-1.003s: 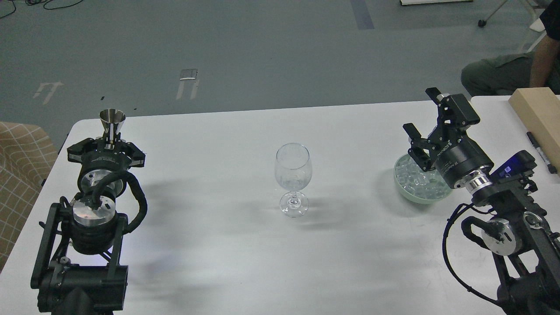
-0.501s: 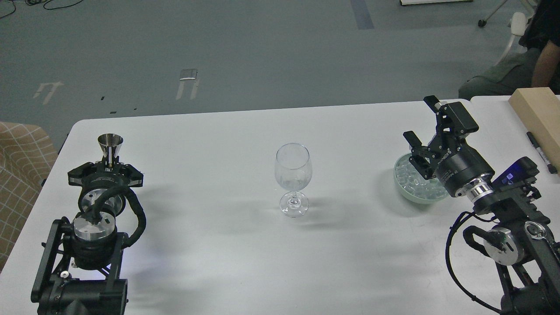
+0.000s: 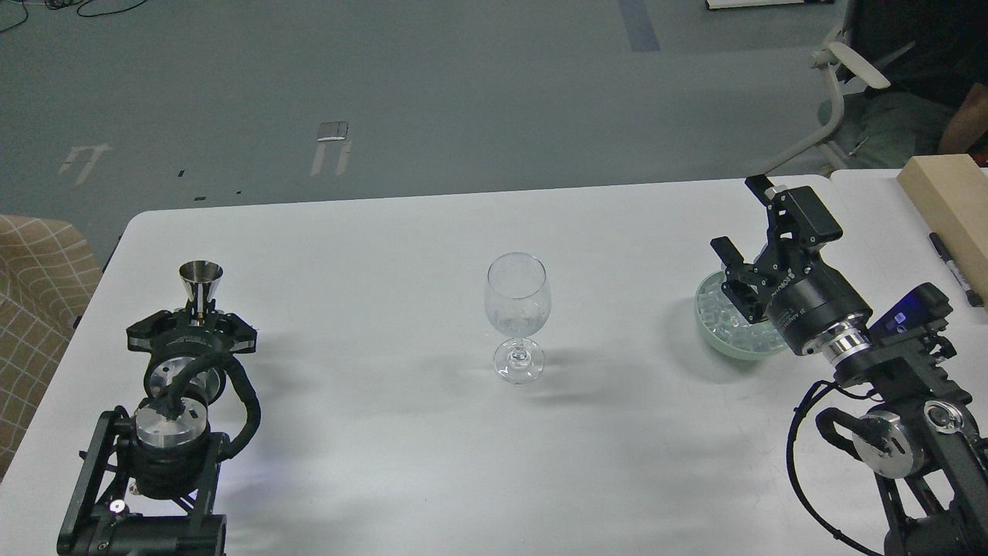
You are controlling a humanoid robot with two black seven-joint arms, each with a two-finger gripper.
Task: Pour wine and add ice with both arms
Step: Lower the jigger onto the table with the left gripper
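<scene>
An empty clear wine glass (image 3: 517, 297) stands upright in the middle of the white table (image 3: 386, 232). My left gripper (image 3: 194, 318) is at the left and is shut on the waist of a small steel jigger (image 3: 201, 279), which stands upright above it. My right gripper (image 3: 738, 216) is open and empty, with its fingers spread wide, tilted up above the far side of a pale green bowl (image 3: 714, 346). The bowl holds a heap of clear ice cubes (image 3: 722, 318), partly hidden by the gripper body.
A pale wooden block (image 3: 948, 202) and a black marker pen (image 3: 954, 268) lie on a second table at the right. A chair (image 3: 837, 85) and a seated person (image 3: 911, 69) are behind it. A chequered fabric seat (image 3: 35, 301) is off the table's left edge.
My left gripper has drawn back toward me with the jigger in it. My right gripper has shifted slightly toward me over the bowl. The person at the back right has moved.
</scene>
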